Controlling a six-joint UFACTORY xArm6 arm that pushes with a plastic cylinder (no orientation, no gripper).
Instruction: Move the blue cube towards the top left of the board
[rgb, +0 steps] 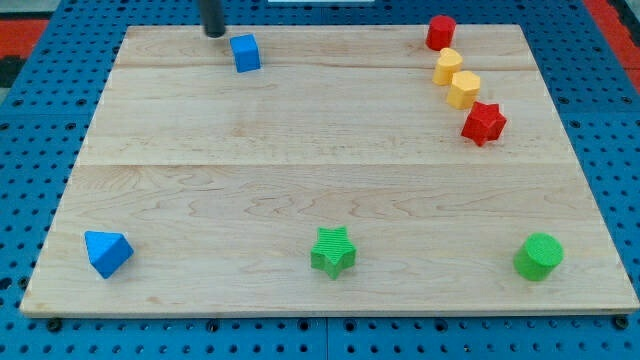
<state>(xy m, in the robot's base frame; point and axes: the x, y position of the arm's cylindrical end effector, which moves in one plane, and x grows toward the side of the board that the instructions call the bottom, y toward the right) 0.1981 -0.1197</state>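
blue cube (245, 52) sits near the desk's (300, 180) upper left, my tip (214, 33) just beside it, up-left; no fingers show.

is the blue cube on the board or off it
On. The blue cube sits on the wooden board near its top edge, inside the rim; my tip is just to its upper left.

No readable text, label, brand, number or sign anywhere: none on the wooden board (300, 180), none on the coloured blocks resting on that board, none on the blue pegboard (20, 130) surrounding it.
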